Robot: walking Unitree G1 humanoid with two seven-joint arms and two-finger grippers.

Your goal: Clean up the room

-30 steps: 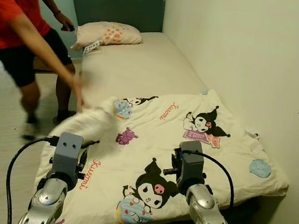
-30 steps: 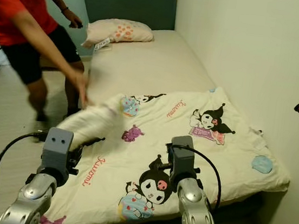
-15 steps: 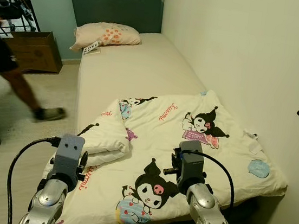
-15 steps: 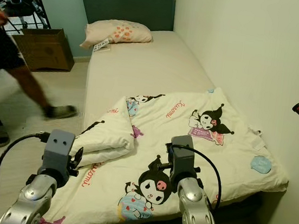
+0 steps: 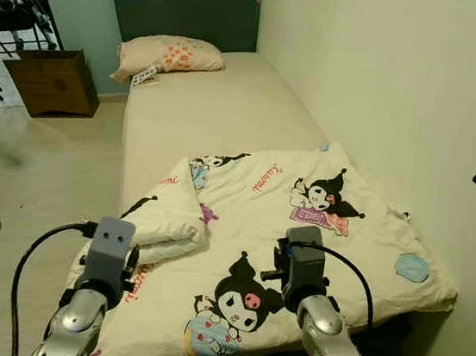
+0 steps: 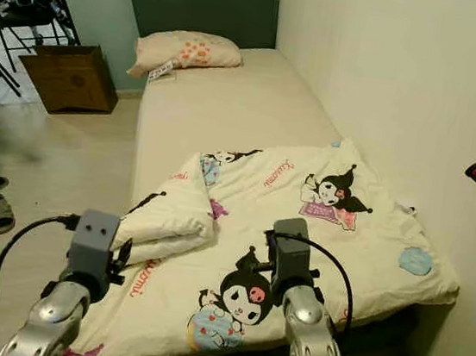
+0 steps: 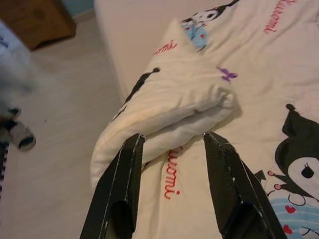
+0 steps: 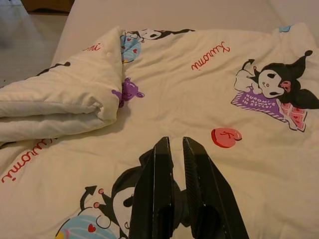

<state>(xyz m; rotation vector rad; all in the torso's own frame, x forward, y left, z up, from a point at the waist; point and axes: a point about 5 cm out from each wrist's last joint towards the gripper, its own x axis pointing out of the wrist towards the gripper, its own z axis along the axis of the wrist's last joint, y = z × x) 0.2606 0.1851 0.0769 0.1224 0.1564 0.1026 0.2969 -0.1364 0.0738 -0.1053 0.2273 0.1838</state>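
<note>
The cartoon-print blanket (image 5: 301,229) lies across the bed's (image 5: 212,105) foot end, its folded-over corner (image 7: 174,104) a long roll just ahead of the left gripper (image 7: 172,149), whose fingers are spread. The right gripper (image 8: 176,147), fingers nearly together, hovers over the blanket's flat middle.

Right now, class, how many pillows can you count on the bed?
1. The pillow lies at the head of the bed, against the dark headboard, on the robot's left side. The folded-over blanket could hide another beneath it.
</note>
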